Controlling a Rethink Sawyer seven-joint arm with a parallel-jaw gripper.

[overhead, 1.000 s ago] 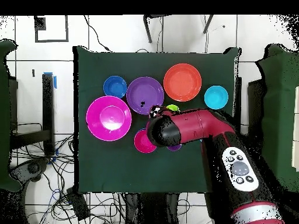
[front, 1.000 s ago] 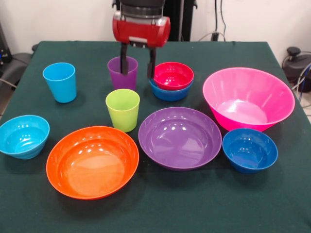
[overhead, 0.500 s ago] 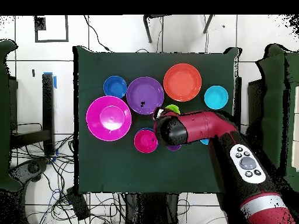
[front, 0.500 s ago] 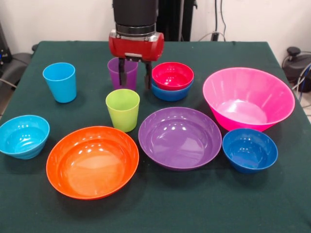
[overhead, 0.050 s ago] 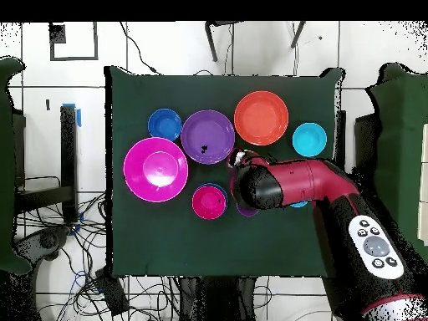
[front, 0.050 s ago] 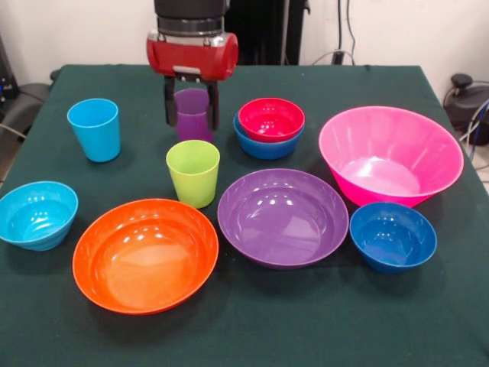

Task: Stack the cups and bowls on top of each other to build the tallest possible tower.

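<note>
Nearest stand the orange bowl (front, 0.050 s ago: 145,255) and green cup (front, 0.050 s ago: 192,173); behind them the purple cup (front, 0.050 s ago: 192,115) stands upright, behind the gripper (front, 0.050 s ago: 192,102), whose spread fingers hang above the green cup. The red bowl (front, 0.050 s ago: 271,119), nested in a blue bowl (front, 0.050 s ago: 267,146), sits just beside.

Green-clothed table (front, 0.050 s ago: 321,321) carries three cups (front, 0.050 s ago: 192,173), seven bowls (front, 0.050 s ago: 145,254) (red bowl (front, 0.050 s ago: 271,118) nested in blue (front, 0.050 s ago: 267,147)).
</note>
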